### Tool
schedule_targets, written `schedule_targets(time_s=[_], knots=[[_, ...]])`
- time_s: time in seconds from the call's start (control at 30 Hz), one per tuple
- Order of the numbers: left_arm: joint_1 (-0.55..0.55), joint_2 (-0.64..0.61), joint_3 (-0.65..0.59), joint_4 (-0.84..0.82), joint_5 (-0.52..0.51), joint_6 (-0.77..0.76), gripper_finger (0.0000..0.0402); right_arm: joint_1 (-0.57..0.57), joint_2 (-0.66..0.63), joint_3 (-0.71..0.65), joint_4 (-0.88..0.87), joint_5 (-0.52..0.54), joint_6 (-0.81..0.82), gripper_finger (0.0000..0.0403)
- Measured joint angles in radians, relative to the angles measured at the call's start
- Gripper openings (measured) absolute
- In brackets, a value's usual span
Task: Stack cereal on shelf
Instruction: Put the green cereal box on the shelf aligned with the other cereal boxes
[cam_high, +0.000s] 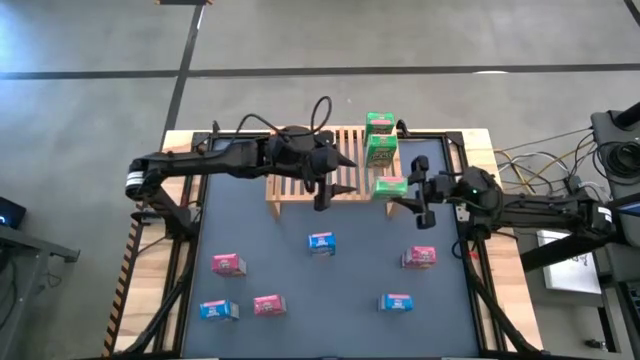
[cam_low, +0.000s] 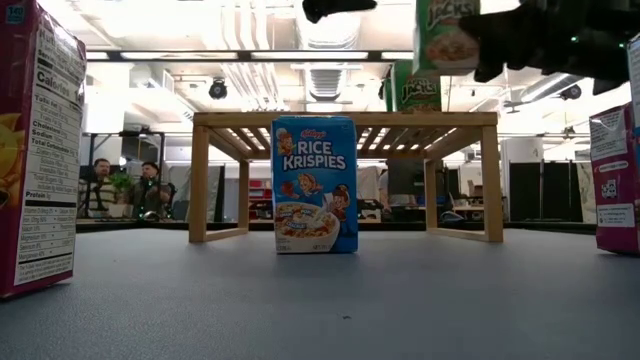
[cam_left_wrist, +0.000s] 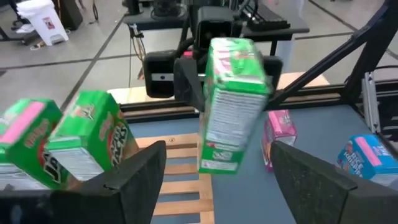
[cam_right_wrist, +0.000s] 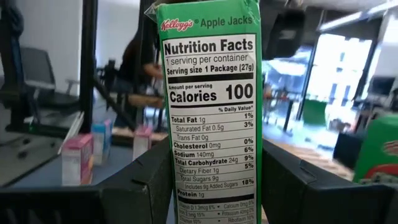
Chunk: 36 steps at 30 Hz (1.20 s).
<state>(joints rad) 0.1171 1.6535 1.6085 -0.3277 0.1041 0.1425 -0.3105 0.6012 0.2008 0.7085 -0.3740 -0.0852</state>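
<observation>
High view: right gripper (cam_high: 412, 190) pinched a green cereal box (cam_high: 389, 186) just off the shelf's (cam_high: 300, 185) right end; left gripper (cam_high: 322, 188), spread, hung over the slats.
Right wrist view: the box's long axis stood upright between the fingers (cam_right_wrist: 140, 180).

- Rack (cam_high: 300, 190) left half: bare slats, but left gripper (cam_high: 322, 196) hanging over the front edge there.
- Right end taken: 2 green boxes (cam_high: 380, 138) on the slats, a 3rd green box (cam_high: 389, 186) clamped in the right gripper (cam_high: 418, 198) just off that corner.
- Under the rack: open gap between legs, blue box (cam_low: 314, 184) standing in front.
- 6 boxes scattered over the table (cam_high: 300, 290), wide lanes between.
</observation>
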Motion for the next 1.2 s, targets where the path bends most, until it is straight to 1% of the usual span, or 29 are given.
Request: schedule_targets(time_s=[0.07, 0.2, 0.43, 0.53, 0.63, 0.8, 0.93, 1.03, 1.1, 1.2], knots=[[-0.009, -0.009, 0.0, -0.001, -0.008, -0.001, 0.0268, -0.006, -0.028, -0.017, 0.007, 0.003, 0.003, 0.0179], [-0.033, -0.011, -0.01, -0.006, -0.062, 0.006, 0.0264, -0.029, -0.058, -0.029, 0.008, 0.008, 0.02, 0.018], [-0.068, -0.011, -0.033, 0.007, -0.069, 0.007, 0.0256, -0.042, -0.057, -0.044, 0.008, -0.036, 0.022, 0.018], [-0.077, -0.021, -0.064, 0.05, -0.068, 0.007, 0.0251, -0.042, -0.057, -0.047, 0.008, -0.036, 0.022, 0.018], [-0.077, -0.057, -0.122, 0.094, -0.069, 0.003, 0.0248, -0.054, -0.057, -0.05, 0.008, -0.038, 0.022, 0.018], [-0.08, -0.137, -0.271, 0.246, -0.069, -0.023, 0.0244, -0.096, -0.057, -0.066, 0.008, -0.045, 0.023, 0.018], [-0.08, -0.208, -0.406, 0.44, -0.068, -0.049, 0.0244, -0.137, -0.057, -0.075, 0.008, -0.045, 0.035, 0.018], [-0.08, -0.242, -0.497, 0.554, -0.068, -0.051, 0.0244, -0.153, -0.053, -0.076, 0.016, -0.053, 0.041, 0.018], [-0.079, -0.256, -0.544, 0.611, -0.068, -0.051, 0.0244, -0.153, -0.041, -0.076, 0.032, -0.055, 0.041, 0.018], [-0.079, -0.268, -0.581, 0.67, -0.068, -0.059, 0.0244, -0.154, -0.015, -0.076, 0.049, -0.071, 0.04, 0.018]])
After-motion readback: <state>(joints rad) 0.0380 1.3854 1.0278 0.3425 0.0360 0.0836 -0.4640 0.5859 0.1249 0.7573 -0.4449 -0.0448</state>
